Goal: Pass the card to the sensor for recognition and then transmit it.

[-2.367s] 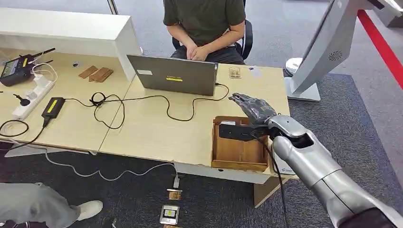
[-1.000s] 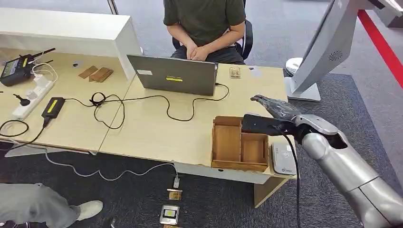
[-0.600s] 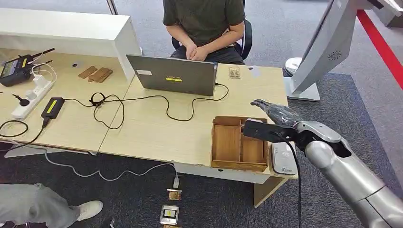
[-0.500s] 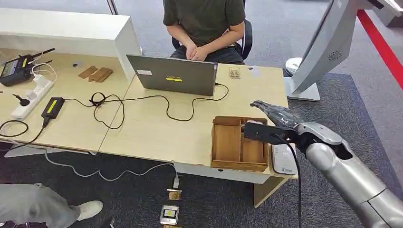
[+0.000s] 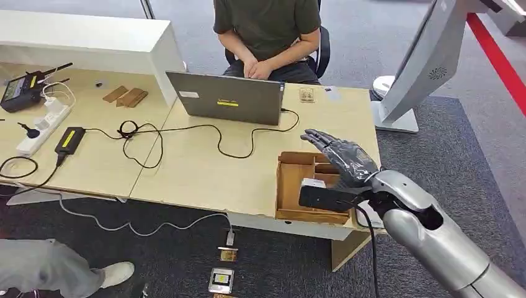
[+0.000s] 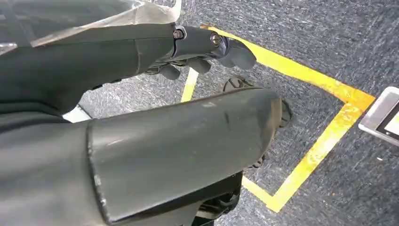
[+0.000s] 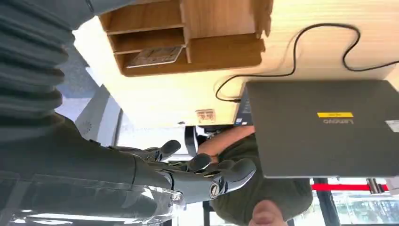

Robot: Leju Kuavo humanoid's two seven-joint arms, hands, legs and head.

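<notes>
My right hand (image 5: 342, 154) hovers over the wooden tray (image 5: 291, 186) near the table's front right corner. Its fingers are spread and it holds nothing. A pale card (image 5: 313, 184) lies flat in one of the tray's small compartments, below and just in front of the hand. In the right wrist view the same card (image 7: 153, 55) rests in the tray (image 7: 221, 52), apart from my fingers (image 7: 207, 176). My right forearm hides the white sensor beside the tray. My left hand (image 6: 197, 47) hangs over the carpet with loosely extended fingers and nothing in it.
A grey laptop (image 5: 226, 99) stands behind the tray, with a black cable (image 5: 186, 133) trailing across the table. A person (image 5: 267, 31) sits behind the laptop. A white kiosk stand (image 5: 428, 62) rises at the right. A power strip (image 5: 43, 127) lies far left.
My right hand has swung from above the white sensor, right of the tray, back left over the tray. Its fingers are still spread, and a card now lies in a tray compartment.
</notes>
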